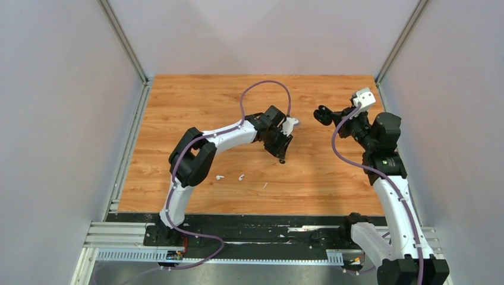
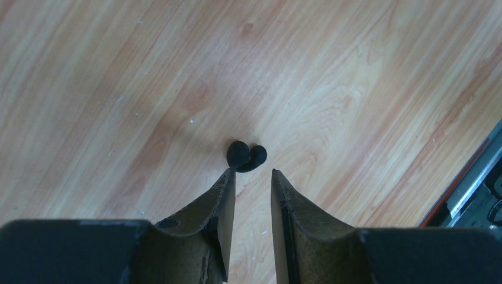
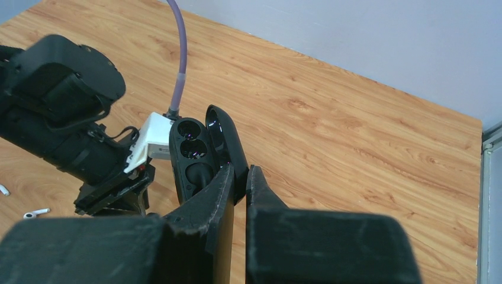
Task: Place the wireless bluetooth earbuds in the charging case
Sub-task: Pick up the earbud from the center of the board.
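Observation:
Two white earbuds (image 1: 220, 177) (image 1: 241, 177) lie on the wood near the front, left of centre; the right wrist view shows both earbuds (image 3: 35, 212) at its lower left. My right gripper (image 3: 240, 168) is shut on the black charging case (image 3: 198, 151), held above the table with its lid open and its wells empty. The case (image 1: 324, 114) hangs right of centre. My left gripper (image 2: 250, 171) points down at the table's middle, jaws partly apart, nothing between them. A small black rounded piece (image 2: 245, 157) lies just past its left fingertip. The left gripper (image 1: 282, 155) is well right of the earbuds.
A thin white fleck (image 1: 264, 185) lies on the wood right of the earbuds. Grey walls enclose the table (image 1: 196, 101) on three sides. A black rail (image 1: 255, 222) runs along the near edge. The left arm's purple cable (image 1: 264, 83) loops over the back.

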